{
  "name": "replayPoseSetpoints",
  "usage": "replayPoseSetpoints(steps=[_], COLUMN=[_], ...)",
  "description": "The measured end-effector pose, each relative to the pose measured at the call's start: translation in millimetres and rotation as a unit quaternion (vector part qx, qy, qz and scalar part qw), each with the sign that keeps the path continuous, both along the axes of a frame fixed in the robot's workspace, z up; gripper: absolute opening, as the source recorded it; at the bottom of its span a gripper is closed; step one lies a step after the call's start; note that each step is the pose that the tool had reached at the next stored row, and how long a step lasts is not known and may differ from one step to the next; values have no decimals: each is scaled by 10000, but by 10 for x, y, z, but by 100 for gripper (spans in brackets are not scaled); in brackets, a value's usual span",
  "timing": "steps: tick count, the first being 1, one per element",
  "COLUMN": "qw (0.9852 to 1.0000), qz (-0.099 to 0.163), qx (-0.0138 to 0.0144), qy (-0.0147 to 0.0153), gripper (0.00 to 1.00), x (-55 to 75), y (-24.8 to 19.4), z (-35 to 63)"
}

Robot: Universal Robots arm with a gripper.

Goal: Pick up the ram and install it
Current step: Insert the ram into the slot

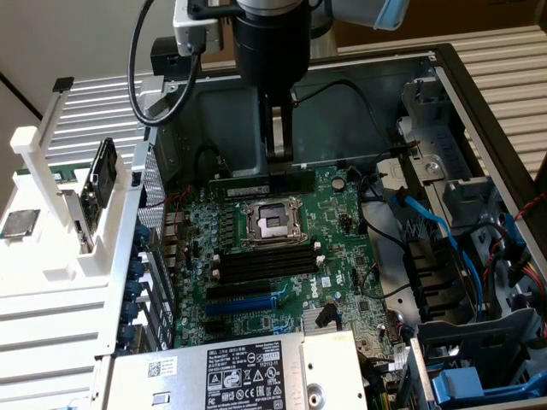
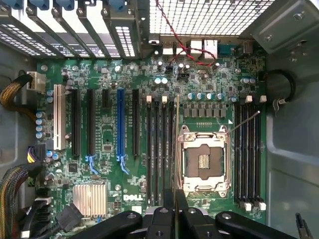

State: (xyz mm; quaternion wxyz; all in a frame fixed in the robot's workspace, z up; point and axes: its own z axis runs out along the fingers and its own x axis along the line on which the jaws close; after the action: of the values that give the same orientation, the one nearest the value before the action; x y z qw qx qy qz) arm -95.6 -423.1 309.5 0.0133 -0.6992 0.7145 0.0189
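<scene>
ram point(image 1: 244, 184) pinched in the gripper point(image 1: 280, 169) above the motherboard point(image 1: 342, 256); best kept level and parallel to the empty slot point(image 2: 171, 144).

Arm: robot arm with a pale blue joint cap point(image 1: 376, 10) up top; black cylindrical wrist point(image 1: 272, 47) pointing straight down
Gripper: black two-finger gripper point(image 1: 279, 162) point(image 2: 175, 195) hanging vertical, tips lowest
Fingers: black fingers point(image 2: 168, 204) drawn close together; clamped on the long narrow green ram stick point(image 1: 248, 184) point(image 2: 176, 144), held level
</scene>
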Motion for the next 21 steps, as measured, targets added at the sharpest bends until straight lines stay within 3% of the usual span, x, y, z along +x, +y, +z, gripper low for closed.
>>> replayPoseSetpoints(steps=[7,21], qw=[10000,10000], qz=[0,2], qx=[1,-1], qy=[-10,-42], gripper=[13,13], x=[1,0], y=[-88,-176], z=[-120,-382])
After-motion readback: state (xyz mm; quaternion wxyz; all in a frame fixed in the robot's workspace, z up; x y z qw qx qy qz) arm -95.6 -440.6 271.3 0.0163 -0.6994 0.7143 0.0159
